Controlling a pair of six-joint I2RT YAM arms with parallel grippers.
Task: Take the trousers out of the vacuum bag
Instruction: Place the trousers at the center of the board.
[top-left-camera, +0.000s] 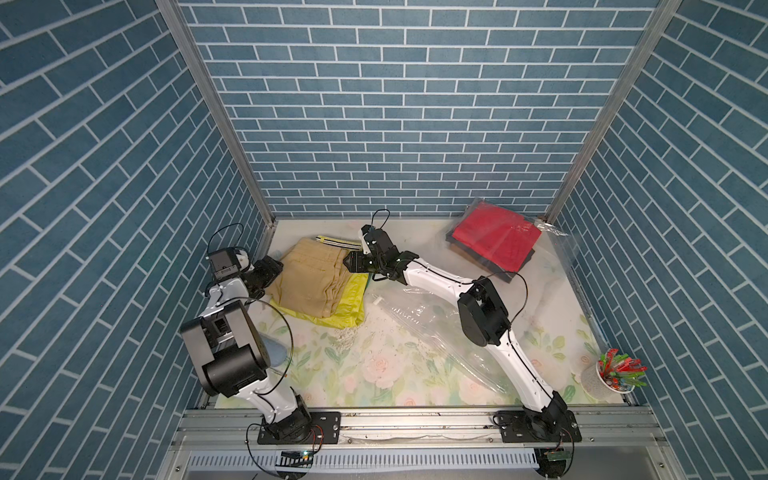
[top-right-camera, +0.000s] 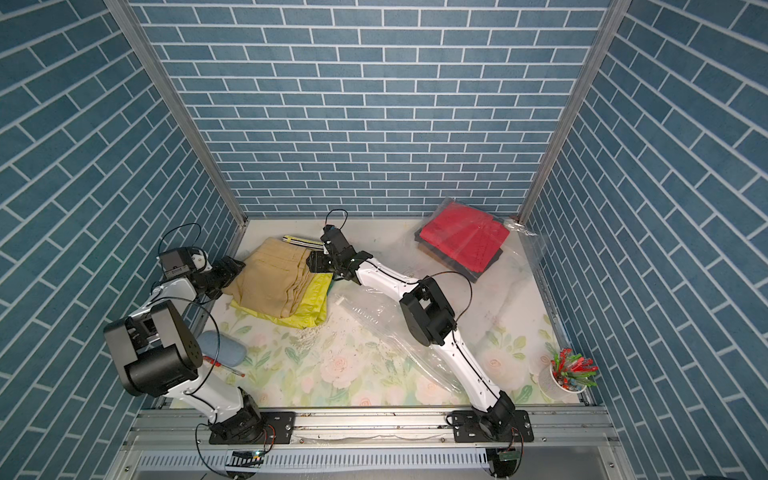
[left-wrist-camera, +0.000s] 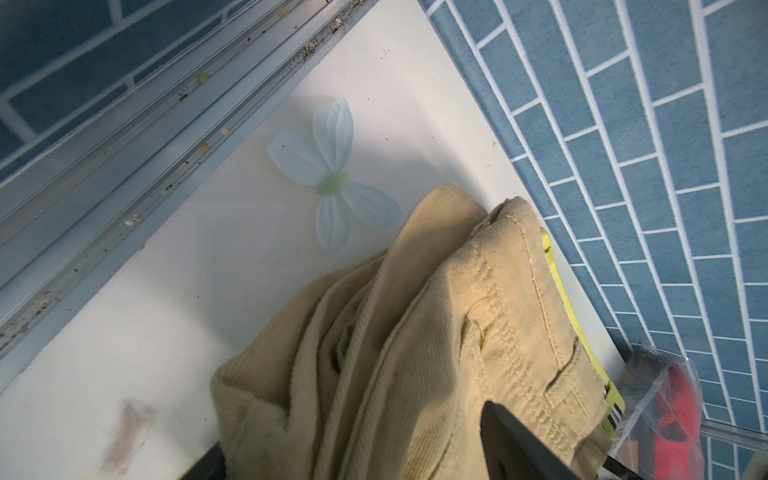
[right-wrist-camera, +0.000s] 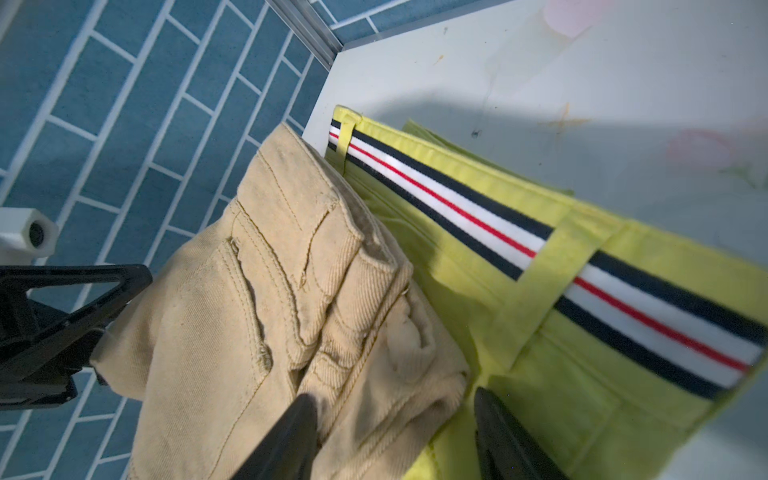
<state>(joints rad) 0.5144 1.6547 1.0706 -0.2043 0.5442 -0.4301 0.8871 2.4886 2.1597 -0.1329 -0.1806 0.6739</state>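
In both top views the beige trousers (top-left-camera: 311, 282) (top-right-camera: 274, 282) lie on bright yellow trousers (top-left-camera: 353, 301) (top-right-camera: 318, 301) at the back left, outside the vacuum bag (top-left-camera: 436, 332) (top-right-camera: 374, 332). My left gripper (top-left-camera: 276, 272) (left-wrist-camera: 349, 432) is open at the beige trousers' (left-wrist-camera: 415, 353) left edge. My right gripper (top-left-camera: 351, 262) (right-wrist-camera: 392, 397) stands open around their right edge (right-wrist-camera: 270, 311). One of its fingers touches beige and the other rests on yellow (right-wrist-camera: 540, 324). Red trousers (top-left-camera: 494, 237) over a black pair (top-left-camera: 515, 268) sit inside the bag at the back right.
The bag's white valve (top-left-camera: 377, 300) lies just right of the yellow trousers. A white cup of coloured clips (top-left-camera: 615, 374) stands front right. A blue-grey pouch (top-right-camera: 222, 349) and a red-handled tool (top-right-camera: 226, 366) lie by the left arm. Tiled walls close three sides.
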